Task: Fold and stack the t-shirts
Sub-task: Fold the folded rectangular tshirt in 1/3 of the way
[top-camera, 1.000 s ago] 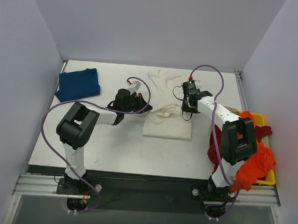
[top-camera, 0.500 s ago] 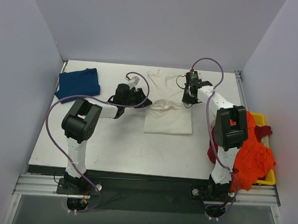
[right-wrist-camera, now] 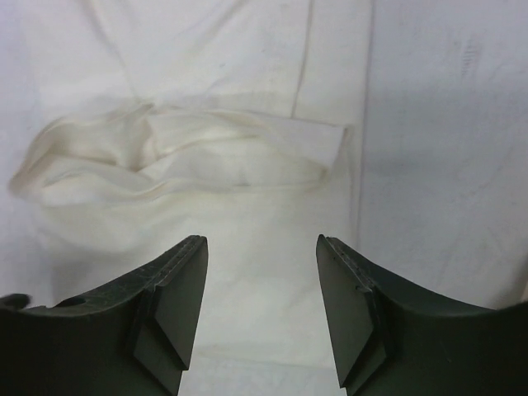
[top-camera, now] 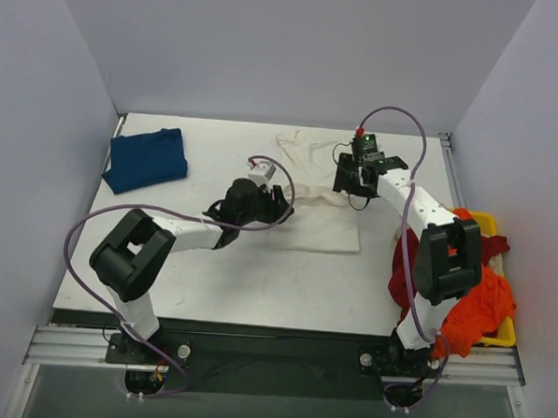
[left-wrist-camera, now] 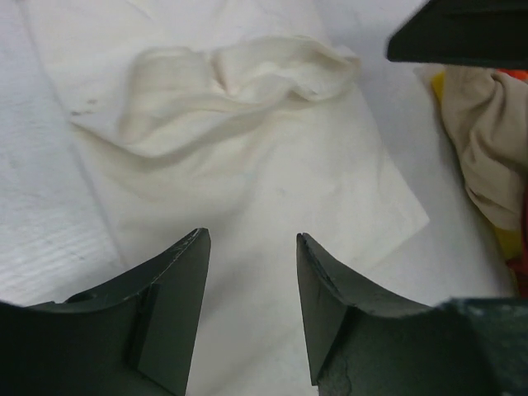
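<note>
Bare table point(top-camera: 210, 271) lay open along the near side, between the arm bases and the cream t-shirt point(top-camera: 320, 232), and across the left middle. The folded dark blue t-shirt point(top-camera: 147, 157) filled the far-left corner. The left gripper point(top-camera: 277, 209) and right gripper point(top-camera: 350, 187), both spread wide on nothing, crowded the cream shirt's bunched middle from either side. Walls point(top-camera: 38, 159) closed three sides. At the right edge the yellow bin point(top-camera: 489, 218) and heaped orange t-shirt point(top-camera: 475, 308) blocked passage.
</note>
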